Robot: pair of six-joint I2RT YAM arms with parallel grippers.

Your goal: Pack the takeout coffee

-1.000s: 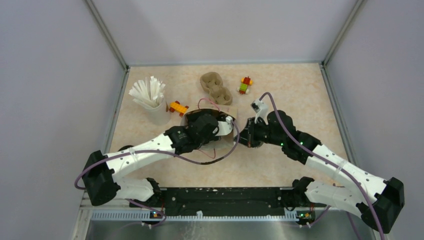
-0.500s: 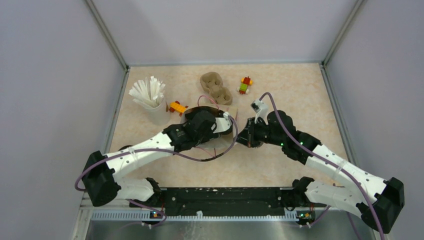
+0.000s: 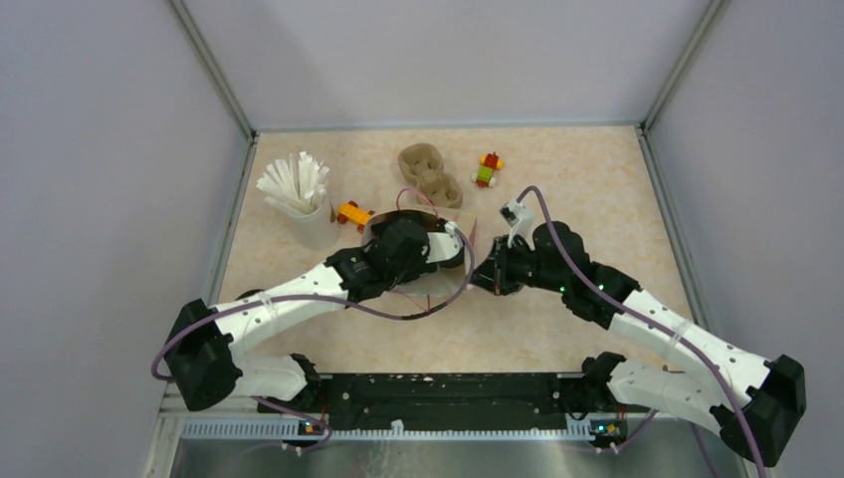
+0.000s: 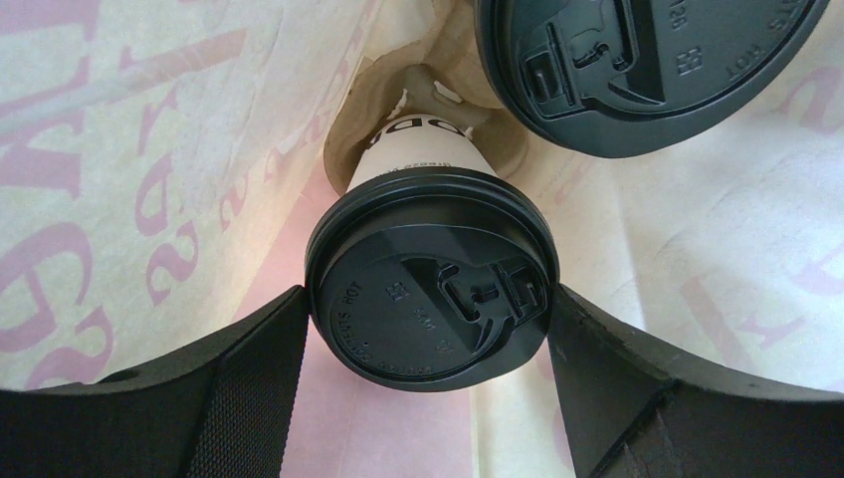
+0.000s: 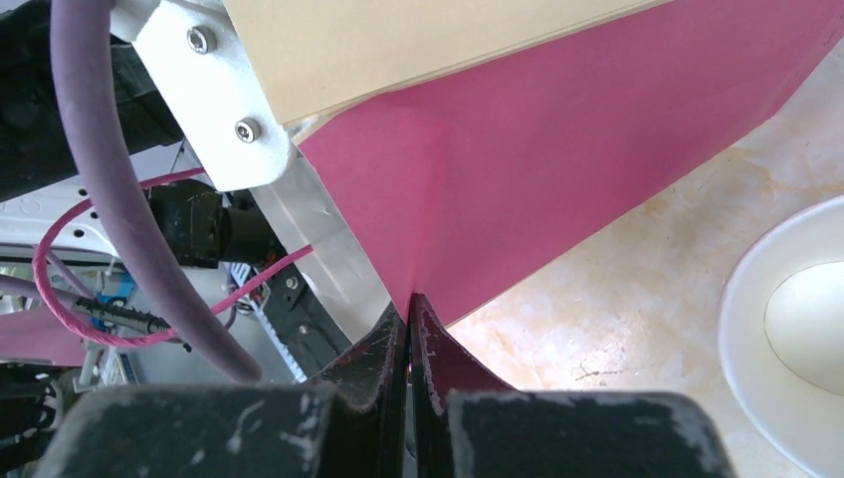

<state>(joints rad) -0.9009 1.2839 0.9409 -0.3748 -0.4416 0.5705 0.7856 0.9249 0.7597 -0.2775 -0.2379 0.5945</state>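
Observation:
In the left wrist view I look down into a paper bag (image 4: pixel 119 149), white inside with pink print. Two coffee cups with black lids stand in it in a pulp holder (image 4: pixel 363 149). My left gripper (image 4: pixel 428 329) has a finger against each side of the nearer cup's lid (image 4: pixel 428 279). The second lid (image 4: pixel 637 70) is at the top right. In the top view my left gripper (image 3: pixel 430 249) reaches into the bag (image 3: pixel 468 234). My right gripper (image 5: pixel 410 319) is shut on the bag's pink edge (image 5: pixel 557 169), and it also shows in the top view (image 3: pixel 488 274).
A brown two-hole pulp tray (image 3: pixel 430 174) lies at the back. A beige cup of white sticks (image 3: pixel 299 194) stands at the back left. Toy bricks lie at the left (image 3: pixel 354 213) and at the back (image 3: pixel 488 169). A white round rim (image 5: pixel 786 339) sits on the table beside the bag.
My left arm has shifted a little toward the back, deeper over the bag. The right gripper has kept its hold on the bag edge and barely moved.

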